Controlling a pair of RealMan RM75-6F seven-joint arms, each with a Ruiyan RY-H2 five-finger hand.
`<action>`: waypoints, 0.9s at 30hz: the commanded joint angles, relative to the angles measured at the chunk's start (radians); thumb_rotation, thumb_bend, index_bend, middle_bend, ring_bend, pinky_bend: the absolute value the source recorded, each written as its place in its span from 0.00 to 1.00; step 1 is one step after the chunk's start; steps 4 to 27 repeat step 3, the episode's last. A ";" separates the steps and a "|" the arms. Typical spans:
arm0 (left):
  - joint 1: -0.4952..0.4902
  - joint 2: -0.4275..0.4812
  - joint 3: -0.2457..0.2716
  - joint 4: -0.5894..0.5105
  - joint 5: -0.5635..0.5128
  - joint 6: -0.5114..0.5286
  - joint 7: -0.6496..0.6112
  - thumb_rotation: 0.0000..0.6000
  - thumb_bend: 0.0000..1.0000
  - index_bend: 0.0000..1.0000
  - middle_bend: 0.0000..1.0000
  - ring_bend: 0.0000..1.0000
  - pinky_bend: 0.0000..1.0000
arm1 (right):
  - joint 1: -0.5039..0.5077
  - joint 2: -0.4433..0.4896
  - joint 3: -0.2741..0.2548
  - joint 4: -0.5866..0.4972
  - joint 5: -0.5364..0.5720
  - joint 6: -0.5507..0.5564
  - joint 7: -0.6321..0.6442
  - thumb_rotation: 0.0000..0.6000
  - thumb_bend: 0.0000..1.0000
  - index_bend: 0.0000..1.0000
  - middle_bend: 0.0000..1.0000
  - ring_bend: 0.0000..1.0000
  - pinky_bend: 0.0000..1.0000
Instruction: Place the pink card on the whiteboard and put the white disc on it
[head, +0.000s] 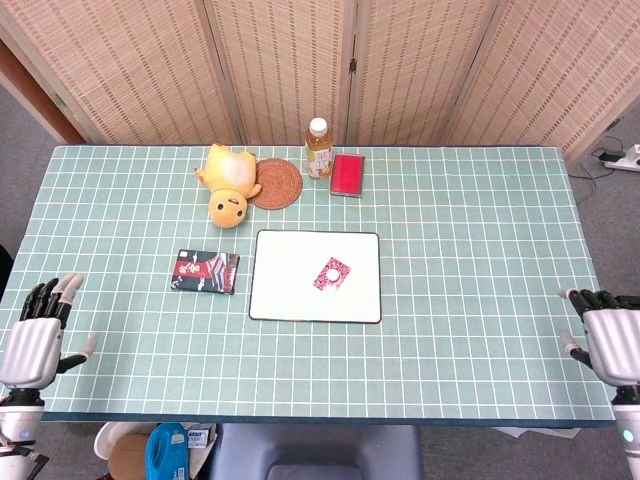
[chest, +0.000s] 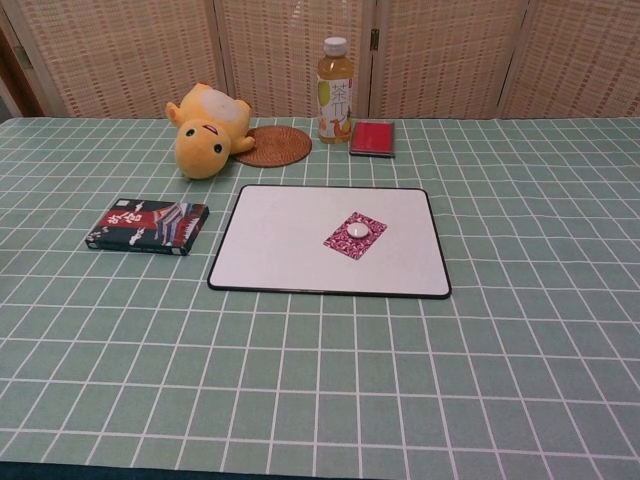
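White disc (chest: 358, 230) on pink card (chest: 354, 236)

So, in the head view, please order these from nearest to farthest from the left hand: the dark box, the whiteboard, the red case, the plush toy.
From the left hand, at the table's near left corner:
1. Dark box, left of the board.
2. Whiteboard, at the centre.
3. Plush toy, toward the far edge.
4. Red case, beside the bottle.

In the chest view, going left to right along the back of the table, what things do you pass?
Yellow plush toy → woven coaster → tea bottle → red box.
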 joint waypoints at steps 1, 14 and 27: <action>-0.002 0.001 -0.002 -0.003 -0.003 0.000 -0.001 1.00 0.32 0.00 0.00 0.00 0.00 | -0.046 -0.014 0.000 0.025 -0.025 0.025 0.032 1.00 0.26 0.30 0.39 0.33 0.55; -0.004 0.000 -0.002 -0.003 -0.004 -0.002 0.000 1.00 0.32 0.00 0.00 0.00 0.00 | -0.064 -0.017 0.007 0.037 -0.030 0.026 0.037 1.00 0.26 0.30 0.39 0.33 0.55; -0.004 0.000 -0.002 -0.003 -0.004 -0.002 0.000 1.00 0.32 0.00 0.00 0.00 0.00 | -0.064 -0.017 0.007 0.037 -0.030 0.026 0.037 1.00 0.26 0.30 0.39 0.33 0.55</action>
